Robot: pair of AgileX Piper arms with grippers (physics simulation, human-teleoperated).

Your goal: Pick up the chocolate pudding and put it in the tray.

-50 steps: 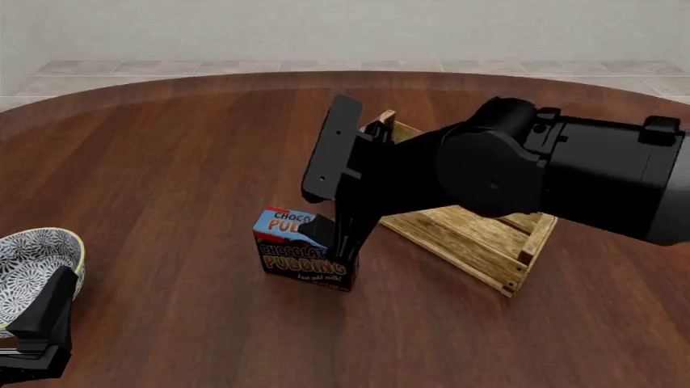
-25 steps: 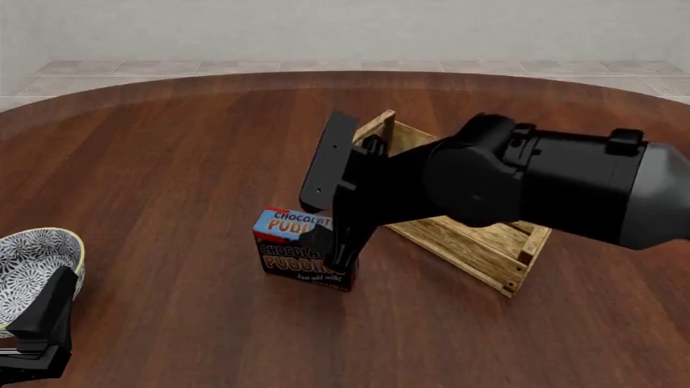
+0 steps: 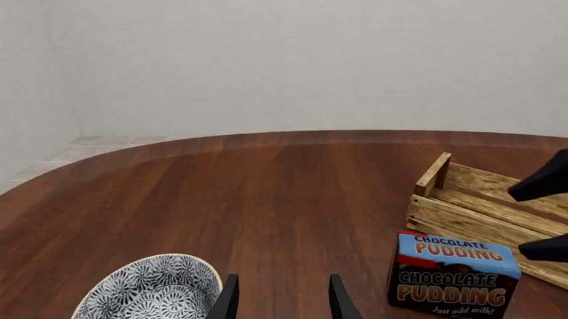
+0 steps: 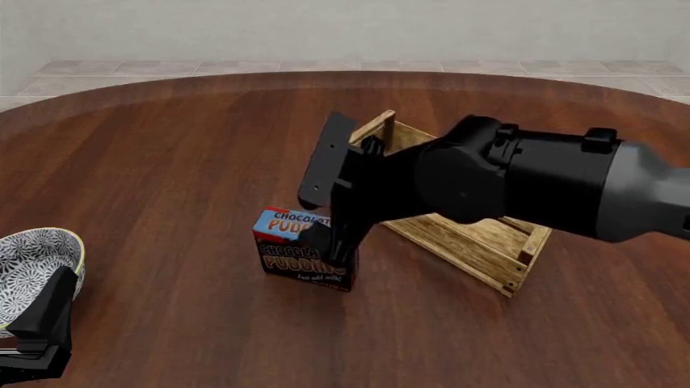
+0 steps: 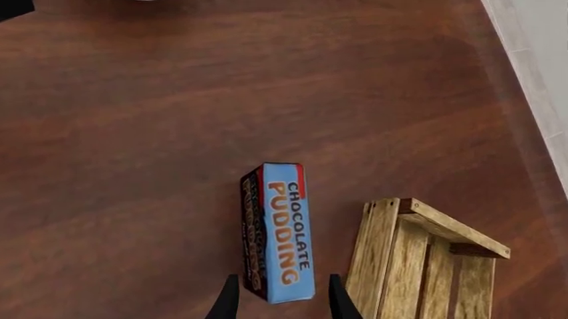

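**Right gripper over the pudding carton**

Nearest me in the front view, my left gripper (image 4: 44,323) sits low at the table's near left edge, beside the patterned bowl (image 4: 32,263). In the left wrist view its two fingertips (image 3: 227,302) stand apart with bare wood between them, so it is released and holds nothing.

Further out, the chocolate pudding (image 4: 291,255) stands upright on the table (image 4: 161,162). I can read "CHOCOLATE PUDDING" on both the blue top and the dark brown front, and the small line "Just add milk!" beneath it in the left wrist view.

My right gripper (image 5: 279,299) is over the carton's right end. In the right wrist view its fingers straddle that end, spread a little wider than the box; I cannot tell whether they touch it.

Just beyond and to the right is the tray (image 4: 474,242), a slatted light-wood crate, close to the carton but apart from it.
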